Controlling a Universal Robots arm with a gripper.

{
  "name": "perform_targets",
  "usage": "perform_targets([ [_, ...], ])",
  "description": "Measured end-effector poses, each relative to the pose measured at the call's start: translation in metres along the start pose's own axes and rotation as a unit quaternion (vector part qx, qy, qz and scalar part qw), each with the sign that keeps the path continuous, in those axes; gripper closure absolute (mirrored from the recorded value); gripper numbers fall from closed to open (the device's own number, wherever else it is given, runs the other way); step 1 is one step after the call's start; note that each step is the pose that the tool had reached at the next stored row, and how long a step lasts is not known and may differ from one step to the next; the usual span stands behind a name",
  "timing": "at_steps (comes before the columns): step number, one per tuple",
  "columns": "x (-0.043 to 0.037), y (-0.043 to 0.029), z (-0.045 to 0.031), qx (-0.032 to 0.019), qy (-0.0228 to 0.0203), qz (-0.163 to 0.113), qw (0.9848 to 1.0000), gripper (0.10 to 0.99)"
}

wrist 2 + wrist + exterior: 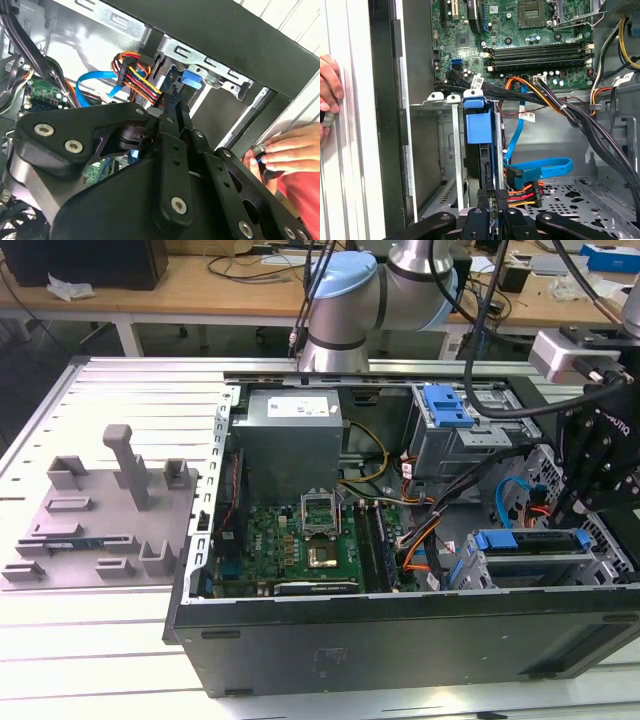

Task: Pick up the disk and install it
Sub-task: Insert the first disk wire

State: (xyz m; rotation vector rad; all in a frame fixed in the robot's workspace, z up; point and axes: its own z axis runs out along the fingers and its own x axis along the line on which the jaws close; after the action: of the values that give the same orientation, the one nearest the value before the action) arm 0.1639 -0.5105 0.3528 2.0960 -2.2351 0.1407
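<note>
The disk (530, 540) sits edge-up in the lower drive cage (432, 150) of the open computer case, at the exterior view's right. Its blue bracket (479, 125) points toward the motherboard, and the bracket (192, 80) peeks past the fingers in the second wrist view. My gripper (578, 510) hangs over the cage's right end. Seen in both wrist views, the gripper (492, 200) (172, 105) has its two black fingers drawn together, nearly shut, with the tips at the disk's near end. I cannot tell whether they pinch any part of it.
A person's hands are beside the case, holding a small dark object. Coloured power wires and a blue data cable (540, 170) lie beside the cage. The grey power-supply box (290, 435), the motherboard (300, 540) and a grey fixture (110, 510) lie toward the exterior view's left.
</note>
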Motion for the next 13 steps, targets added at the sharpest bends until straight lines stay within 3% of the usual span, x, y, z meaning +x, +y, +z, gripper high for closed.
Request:
perform_targets([
  [3, -0.0041, 0.0005, -0.0001, -0.0001, 0.0005, 0.001, 1.0, 0.922],
  [7, -0.0021, -0.0011, 0.0014, -0.0112, 0.0008, 0.002, 0.9999, 0.922],
  [10, -0.0014, -0.0072, 0.0017, -0.0132, 0.0006, 0.003, 0.9999, 0.922],
  [13, -0.0011, -0.0081, 0.002, -0.0137, 0.0006, 0.005, 0.9999, 0.922],
])
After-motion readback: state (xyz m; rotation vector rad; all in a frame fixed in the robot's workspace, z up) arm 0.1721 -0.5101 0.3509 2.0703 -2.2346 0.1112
